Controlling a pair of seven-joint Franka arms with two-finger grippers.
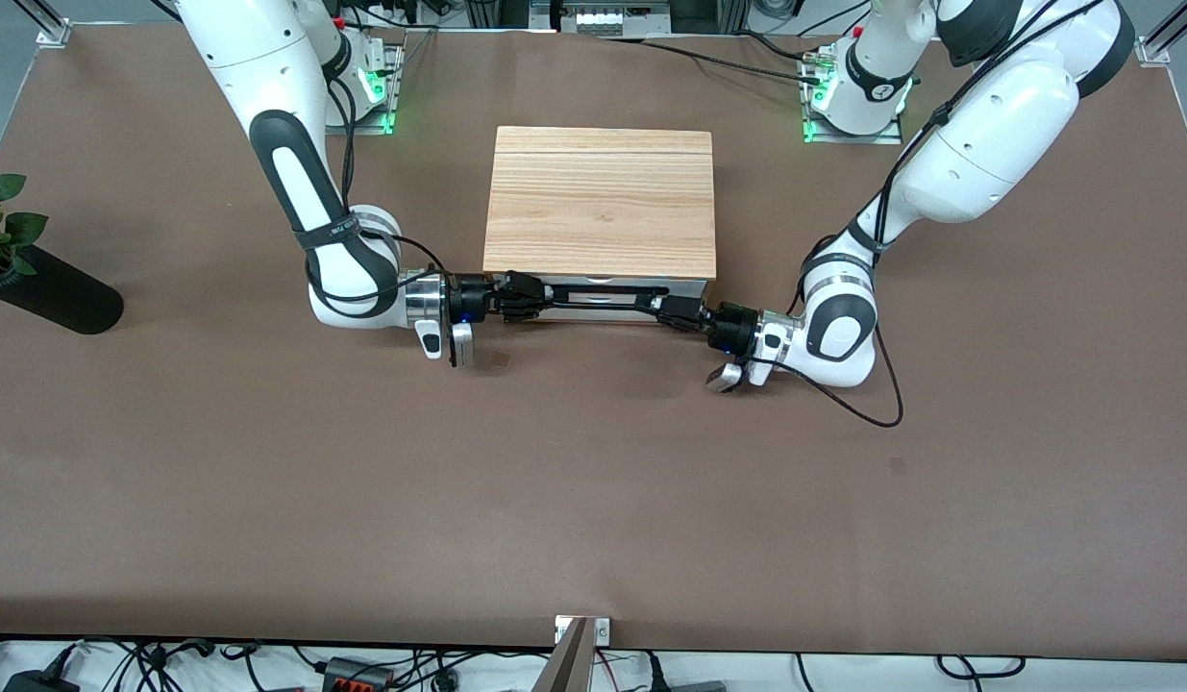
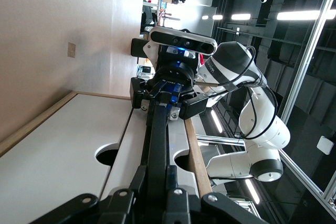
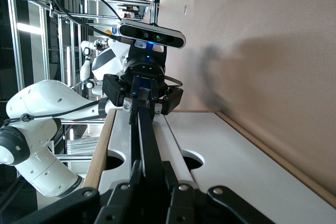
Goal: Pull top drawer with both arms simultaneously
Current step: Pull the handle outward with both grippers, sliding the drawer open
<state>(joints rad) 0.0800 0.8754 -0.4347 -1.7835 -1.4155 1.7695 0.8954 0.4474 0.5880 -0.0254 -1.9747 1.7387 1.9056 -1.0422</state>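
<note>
Both grippers sit at top-drawer height at the cabinet [image 1: 601,204] front, mid tabletop [image 1: 593,500]. Right gripper [image 1: 521,295] has its jaws nearly closed in front of the top drawer; left gripper [image 1: 672,308] likewise, their long fingers overlapping. Top drawer [image 1: 607,288] is just under the wooden lid, barely out if at all. Likely a light, stiff drawer on slides; the thin bar looks slippery, so end grips and an even, straight pull should stop it racking.
</note>
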